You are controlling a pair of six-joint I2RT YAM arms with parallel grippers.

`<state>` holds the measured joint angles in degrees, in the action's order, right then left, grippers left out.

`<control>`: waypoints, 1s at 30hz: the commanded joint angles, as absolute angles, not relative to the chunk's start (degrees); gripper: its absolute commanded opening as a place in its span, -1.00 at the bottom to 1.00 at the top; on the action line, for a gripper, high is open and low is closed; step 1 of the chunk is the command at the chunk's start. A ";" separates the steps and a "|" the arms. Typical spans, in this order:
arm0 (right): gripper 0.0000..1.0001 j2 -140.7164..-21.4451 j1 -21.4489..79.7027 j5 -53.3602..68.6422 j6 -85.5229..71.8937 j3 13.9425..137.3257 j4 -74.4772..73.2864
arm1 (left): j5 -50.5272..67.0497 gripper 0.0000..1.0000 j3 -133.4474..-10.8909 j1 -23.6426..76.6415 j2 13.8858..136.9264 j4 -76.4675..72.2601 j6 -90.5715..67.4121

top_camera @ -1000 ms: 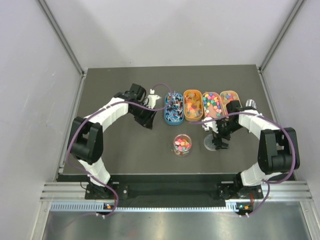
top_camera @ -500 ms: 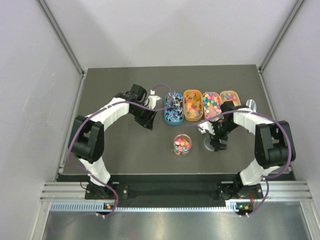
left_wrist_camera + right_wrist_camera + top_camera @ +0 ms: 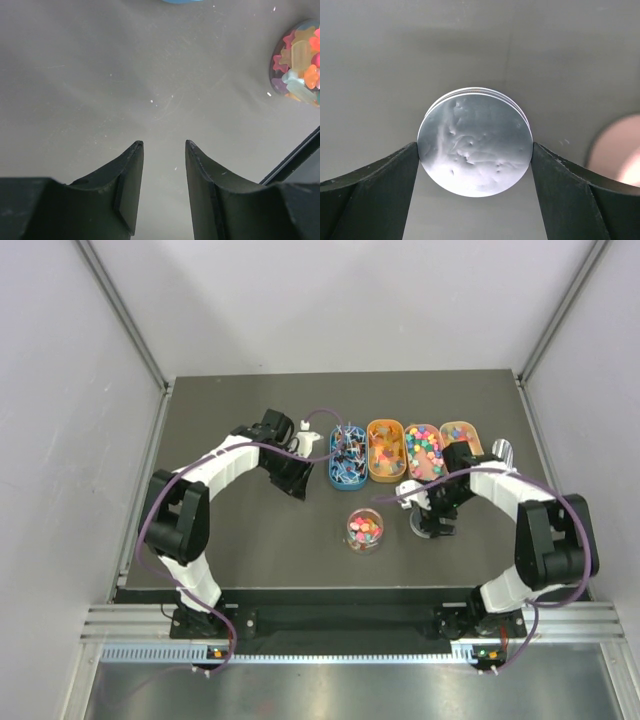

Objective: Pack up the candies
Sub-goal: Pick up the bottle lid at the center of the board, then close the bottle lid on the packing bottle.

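The candies fill a clear round jar (image 3: 364, 529) in the middle of the table and several oval trays (image 3: 385, 474) behind it. The jar with its candies (image 3: 301, 60) also shows at the right edge of the left wrist view. My right gripper (image 3: 475, 150) is shut on a round silver lid (image 3: 475, 142), one finger touching each side, just right of the jar in the top view (image 3: 428, 524). My left gripper (image 3: 162, 150) is open and empty over bare table, left of the blue tray (image 3: 347, 480).
The trays stand in a row: one blue, then three orange (image 3: 458, 432). A small shiny object (image 3: 500, 448) lies right of them. A pink blur (image 3: 615, 150) shows to the right of the lid. Grey walls close in the table.
My right arm has shifted a little, with its gripper staying at the lid. The left arm has not moved.
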<state>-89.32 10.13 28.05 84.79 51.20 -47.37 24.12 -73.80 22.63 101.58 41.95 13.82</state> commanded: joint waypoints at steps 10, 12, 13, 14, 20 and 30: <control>0.75 -71.72 18.27 29.88 78.93 66.17 -62.13 | 25.40 -0.13 -66.20 20.83 92.47 32.89 6.08; 0.75 -72.68 22.84 29.79 76.74 68.89 -63.46 | 24.79 -0.14 -63.11 20.83 89.67 29.36 2.40; 0.75 -73.21 24.24 30.06 75.77 69.69 -63.46 | 24.09 -0.14 -62.50 20.74 89.04 28.57 1.68; 0.75 -74.69 26.87 30.41 74.89 70.48 -63.46 | 23.39 -0.14 -61.71 20.74 88.42 28.04 1.32; 0.73 -81.19 35.93 30.59 68.91 74.53 -62.05 | 22.94 -0.14 -60.56 20.39 85.26 27.60 2.55; 0.72 -89.03 42.54 30.50 67.32 78.48 -61.08 | 23.64 -0.15 -58.10 19.95 80.87 26.89 2.46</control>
